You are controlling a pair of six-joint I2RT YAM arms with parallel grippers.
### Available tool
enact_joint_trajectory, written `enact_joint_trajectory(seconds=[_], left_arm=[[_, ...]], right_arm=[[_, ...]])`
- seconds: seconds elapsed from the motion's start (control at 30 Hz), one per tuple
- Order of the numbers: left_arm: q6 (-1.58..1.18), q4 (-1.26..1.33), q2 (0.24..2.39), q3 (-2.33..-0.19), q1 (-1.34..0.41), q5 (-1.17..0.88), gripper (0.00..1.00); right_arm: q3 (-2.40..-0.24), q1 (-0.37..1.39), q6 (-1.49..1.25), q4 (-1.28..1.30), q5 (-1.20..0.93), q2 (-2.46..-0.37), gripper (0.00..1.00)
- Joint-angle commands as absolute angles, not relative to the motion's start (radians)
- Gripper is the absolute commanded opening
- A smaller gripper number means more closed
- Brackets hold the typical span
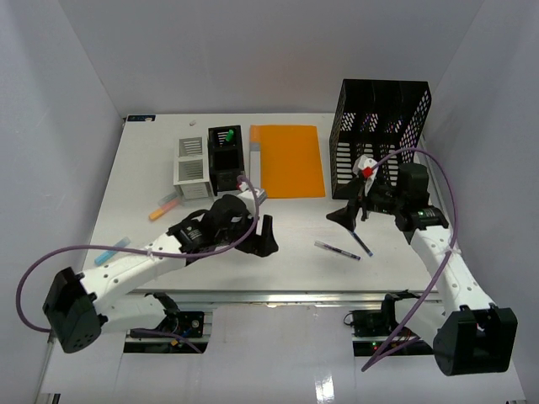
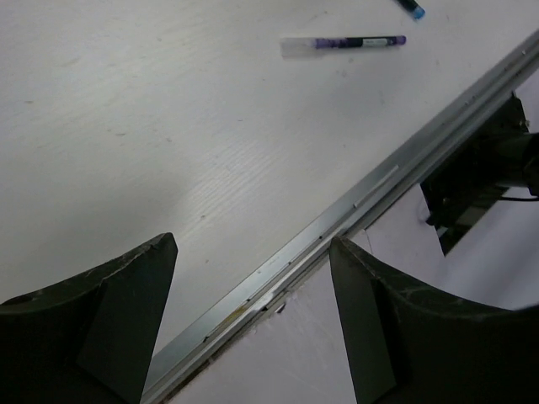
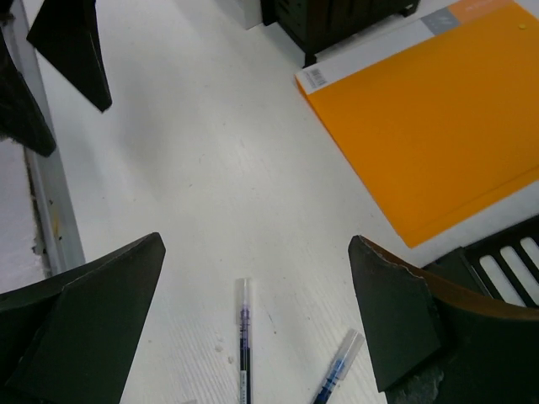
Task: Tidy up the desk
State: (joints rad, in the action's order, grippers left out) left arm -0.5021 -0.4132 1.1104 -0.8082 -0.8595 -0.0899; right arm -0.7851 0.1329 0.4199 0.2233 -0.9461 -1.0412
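The desk (image 1: 295, 223) is a white tabletop with a metal rail (image 1: 278, 295) along its front edge. Two pens lie on it at front right, one purple (image 1: 337, 250) and one blue (image 1: 360, 242). My right gripper (image 1: 349, 215) hangs open well above them. In the right wrist view they lie between its fingers, the purple pen (image 3: 242, 345) and the blue pen (image 3: 337, 370), under the gripper (image 3: 257, 311). My left gripper (image 1: 263, 237) is open and empty over the front middle. In its wrist view the gripper (image 2: 253, 320) straddles the rail (image 2: 354, 210), and the purple pen (image 2: 344, 44) lies further off.
An orange folder (image 1: 288, 160) lies at the back middle. A black mesh file holder (image 1: 379, 126) stands at the back right. A white drawer box (image 1: 192, 167) and a black pen holder (image 1: 224, 156) stand left of the folder. An orange marker (image 1: 164, 208) and a blue marker (image 1: 112, 251) lie at the left.
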Motion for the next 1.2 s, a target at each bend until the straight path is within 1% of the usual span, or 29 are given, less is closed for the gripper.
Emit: enact_joint_trajectory(seconds=[0.0,0.07,0.2,0.27,0.37,0.47,0.6,0.8,0.9,1.03,1.1,1.17], left_arm=[[-0.531,-0.226,1.297,-0.885,-0.859,-0.312,0.84],[-0.650,-0.186,1.382,-0.917,-0.859,-0.295,0.84],[-0.911,-0.187,1.539,-0.980,-0.862,-0.226,0.85],[-1.050,-0.201,1.580,-1.005,-0.868,-0.184,0.80],[-1.232,-0.256,1.666,-1.064,-0.891,-0.119,0.78],[-1.368,-0.411,1.741,-1.158,-0.915,-0.046,0.79],[-1.530,-0.658,1.886,-1.364,-0.950,0.020,0.83],[-1.619,-0.742,2.033,-1.506,-0.977,0.008,0.76],[-1.621,-0.804,2.113,-1.592,-0.980,-0.021,0.74],[-1.639,-0.856,2.159,-1.664,-0.985,-0.018,0.68],[-1.643,-0.911,2.196,-1.737,-0.985,-0.003,0.63],[-1.637,-0.970,2.241,-1.816,-0.987,0.024,0.62]], right_arm=[[-0.655,0.001,0.408,0.196,-0.929,-0.900,0.96],[-0.613,-0.074,0.334,0.134,-0.891,-0.862,0.96],[-0.503,-0.178,0.265,0.027,-0.864,-0.780,0.95],[-0.474,-0.219,0.261,0.016,-0.841,-0.746,0.94],[-0.463,-0.258,0.241,0.011,-0.801,-0.724,0.94],[-0.468,-0.271,0.222,-0.018,-0.772,-0.723,0.94],[-0.474,-0.273,0.210,-0.018,-0.759,-0.723,0.94],[-0.480,-0.283,0.197,-0.019,-0.762,-0.708,0.94],[-0.480,-0.285,0.188,-0.020,-0.774,-0.701,0.94],[-0.480,-0.288,0.182,-0.020,-0.783,-0.692,0.94],[-0.481,-0.288,0.179,-0.021,-0.788,-0.689,0.94],[-0.481,-0.288,0.177,-0.021,-0.791,-0.688,0.94]])
